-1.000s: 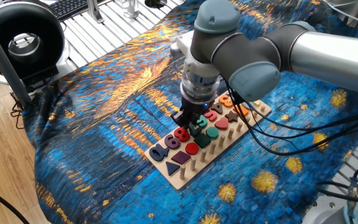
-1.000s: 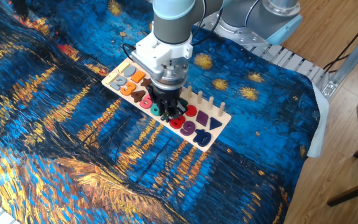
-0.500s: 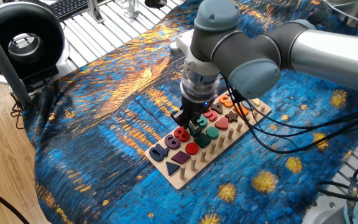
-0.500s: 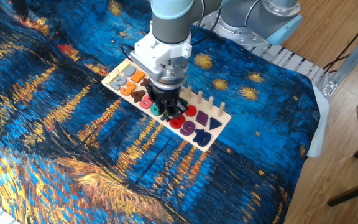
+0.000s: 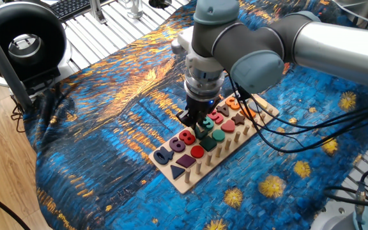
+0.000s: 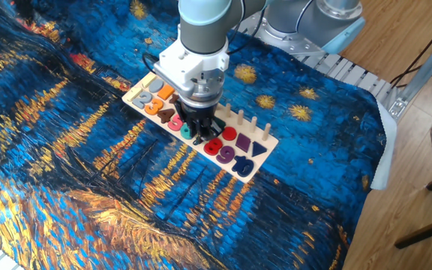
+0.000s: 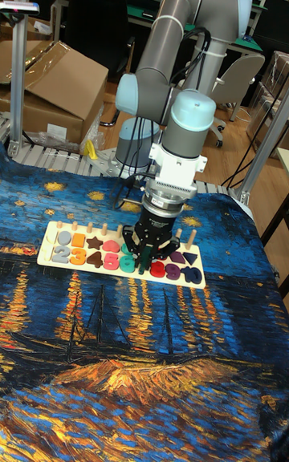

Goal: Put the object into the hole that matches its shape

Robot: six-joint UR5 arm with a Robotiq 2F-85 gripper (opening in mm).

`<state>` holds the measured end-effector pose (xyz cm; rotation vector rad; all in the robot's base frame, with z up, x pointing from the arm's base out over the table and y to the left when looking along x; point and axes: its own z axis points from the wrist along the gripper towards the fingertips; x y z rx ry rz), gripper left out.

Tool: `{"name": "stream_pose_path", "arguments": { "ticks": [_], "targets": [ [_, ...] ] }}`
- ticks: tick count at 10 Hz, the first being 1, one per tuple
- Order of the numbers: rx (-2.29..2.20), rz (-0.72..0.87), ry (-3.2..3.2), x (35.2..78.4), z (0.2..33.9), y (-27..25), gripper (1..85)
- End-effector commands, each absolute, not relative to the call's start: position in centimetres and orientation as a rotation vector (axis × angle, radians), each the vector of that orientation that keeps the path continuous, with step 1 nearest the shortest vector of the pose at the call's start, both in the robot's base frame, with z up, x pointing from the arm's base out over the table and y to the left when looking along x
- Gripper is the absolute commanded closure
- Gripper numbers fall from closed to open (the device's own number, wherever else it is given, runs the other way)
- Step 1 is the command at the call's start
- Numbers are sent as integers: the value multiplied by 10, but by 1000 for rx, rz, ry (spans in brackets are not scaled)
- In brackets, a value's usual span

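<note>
The long light-wood puzzle board (image 5: 185,183) (image 6: 267,142) (image 7: 46,258) lies on the blue painted cloth, with coloured numbers and shapes set in it. My gripper (image 5: 196,125) (image 6: 199,136) (image 7: 144,264) points straight down with its fingertips right at the board's number row, between a teal number and the red one. A dark, slim piece, the object (image 5: 200,131), shows between the black fingers, which look shut on it. The hole is hidden under the fingers and the piece. The dark green square block (image 5: 208,144) sits in the shape row just beside the gripper.
Upright wooden pegs (image 6: 247,120) line the board's far edge. A black round device (image 5: 24,38) stands at the table's corner. Cables (image 5: 286,137) trail from the arm over the cloth. A cardboard box (image 7: 48,85) sits behind the table.
The arm and gripper have risen slightly, still beside the red number. The fingertips stay low at the board, with the dark piece still between them.
</note>
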<state>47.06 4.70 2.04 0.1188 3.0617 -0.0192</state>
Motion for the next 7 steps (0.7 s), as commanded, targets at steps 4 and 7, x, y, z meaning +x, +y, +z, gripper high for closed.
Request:
{"name": "stream_pose_path", "arguments": {
  "ticks": [4, 7],
  "targets": [
    [184, 12, 3070, 475, 27, 57, 623],
    [194, -7, 3081, 473, 28, 56, 667]
  ]
}}
